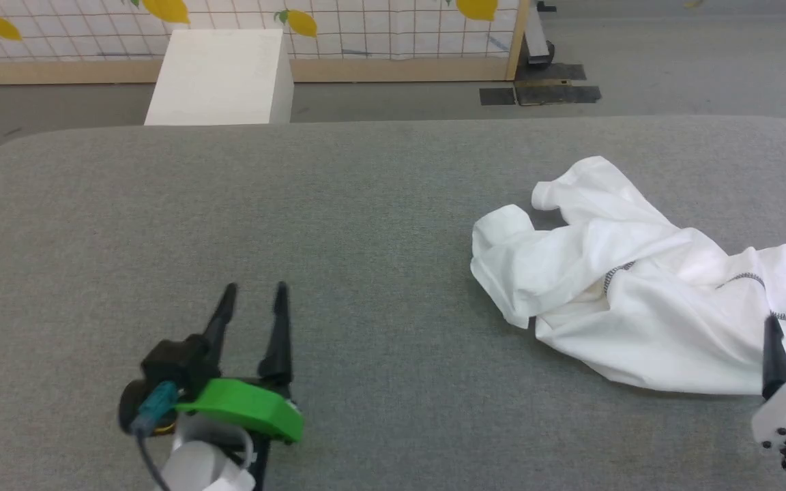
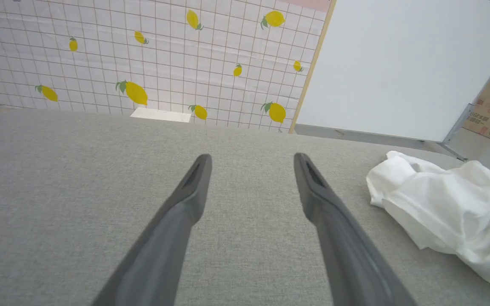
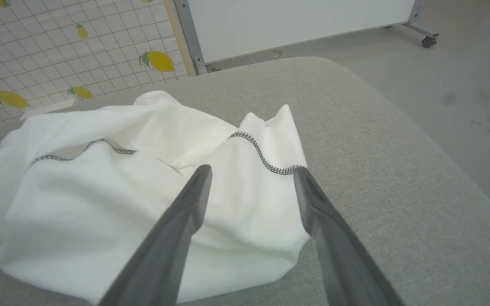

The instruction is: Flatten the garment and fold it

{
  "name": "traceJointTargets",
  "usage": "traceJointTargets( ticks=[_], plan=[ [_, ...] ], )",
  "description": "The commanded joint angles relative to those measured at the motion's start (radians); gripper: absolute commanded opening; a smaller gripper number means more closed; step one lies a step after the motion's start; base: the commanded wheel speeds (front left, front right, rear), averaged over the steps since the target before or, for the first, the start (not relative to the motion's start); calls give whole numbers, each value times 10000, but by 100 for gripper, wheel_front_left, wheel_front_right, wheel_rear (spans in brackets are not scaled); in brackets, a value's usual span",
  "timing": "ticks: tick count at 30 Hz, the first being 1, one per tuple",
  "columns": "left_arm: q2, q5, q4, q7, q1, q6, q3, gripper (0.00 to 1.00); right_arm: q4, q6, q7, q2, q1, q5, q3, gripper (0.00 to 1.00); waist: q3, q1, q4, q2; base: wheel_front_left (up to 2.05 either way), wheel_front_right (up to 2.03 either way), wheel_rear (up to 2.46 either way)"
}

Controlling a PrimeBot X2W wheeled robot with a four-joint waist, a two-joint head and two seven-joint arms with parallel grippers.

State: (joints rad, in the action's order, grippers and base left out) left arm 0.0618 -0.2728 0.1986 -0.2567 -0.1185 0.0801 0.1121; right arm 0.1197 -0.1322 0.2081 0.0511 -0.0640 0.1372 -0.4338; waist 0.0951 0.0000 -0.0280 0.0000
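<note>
White fabric of the garment [image 1: 638, 300] is lying crumpled on the right side of the grey table [image 1: 297, 204], dark zigzag stitching [image 3: 285, 171] showing along its edges. The right tool [image 3: 252, 171] is standing at the garment's near right corner, fingers spread apart and gripping nothing. The left tool [image 1: 254, 288] is sitting well apart over bare table, fingers likewise parted and empty.

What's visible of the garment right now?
The garment is white, thin, soft-looking fabric with dark zigzag stitching along a few seams and an edge. It lies crumpled in a loose heap, not flattened or folded, on the right side of the grey padded table. The open right pincer hangs over its stitched near-right corner; whether it touches the cloth I cannot tell.
</note>
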Motion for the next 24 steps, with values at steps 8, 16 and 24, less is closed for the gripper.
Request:
traceJointTargets(
  ticks=[8, 16, 24],
  plan=[
    [-83, 87, 265, 758, -1833, 424, 2511, 100, -1260, 15, -1621, -8, 336, 86, 1354, 100, 460, 0, -656, 0, 0, 0, 0],
    [-113, -485, 1963, 3555, -4520, 497, 5449, 100, -1578, 15, -1727, -8, 76, 346, 2369, 100, 1363, 0, -1399, 0, 0, 0, 0],
    [-115, -1204, 2810, 5840, -5361, -9, 6147, 100, -1344, 15, -2177, -8, -124, 602, 2851, 100, 1818, 0, -1827, 0, 0, 0, 0]
  ],
)
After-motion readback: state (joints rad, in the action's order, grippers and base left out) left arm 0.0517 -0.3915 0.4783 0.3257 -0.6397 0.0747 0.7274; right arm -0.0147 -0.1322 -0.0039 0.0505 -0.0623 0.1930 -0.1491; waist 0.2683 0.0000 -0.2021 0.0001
